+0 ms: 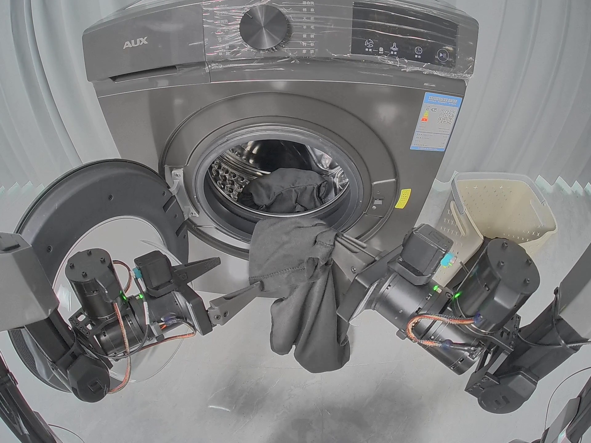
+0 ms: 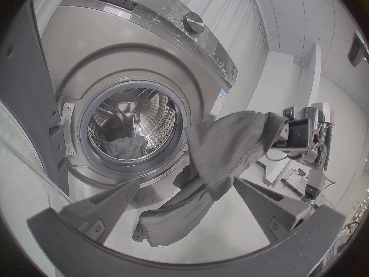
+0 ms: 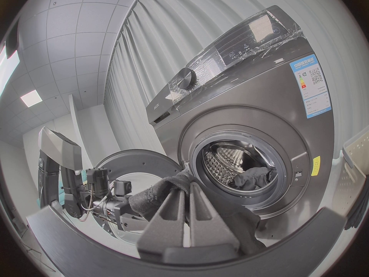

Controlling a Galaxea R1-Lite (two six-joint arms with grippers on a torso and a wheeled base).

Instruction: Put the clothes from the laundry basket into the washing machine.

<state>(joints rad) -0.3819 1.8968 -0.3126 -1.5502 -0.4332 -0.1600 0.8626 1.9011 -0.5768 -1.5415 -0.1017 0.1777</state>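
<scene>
1. garment [image 1: 301,290], grey, hangs in front of the washing machine [image 1: 154,112]. its top is at the lower lip of the round opening and its tail droops toward the floor [image 1: 246,395]. it is not yet inside.
2. right gripper [image 1: 338,241] pinches the garment's upper right corner, fingers pressed together on the cloth, just near of the opening.
3. left gripper [image 1: 221,284] is spread wide at the garment's left and holds nothing. its lower fingertip is at the cloth's edge; whether it touches i cannot tell.
4. dark garment [image 1: 286,189] already lies in the drum [image 1: 231,176], beyond the hanging one.
5. door [image 1: 92,198] stands swung open at left. laundry basket [image 1: 498,204] stands at right, beside the machine.
6. my judgement: the step in hand is feeding this piece in. i'd raise the pinched corner and carry it deep past the lip before letting go, or the tail may slide back out. the left claw could scoop the tail up and in.
7. print: a badge [image 1: 135,43] on the drawer panel, marks around the dial [image 1: 265,27], a blue label [image 1: 436,121] at upper right and a yellow sticker [image 1: 402,198] beside the opening. i leave the wording unread.
</scene>
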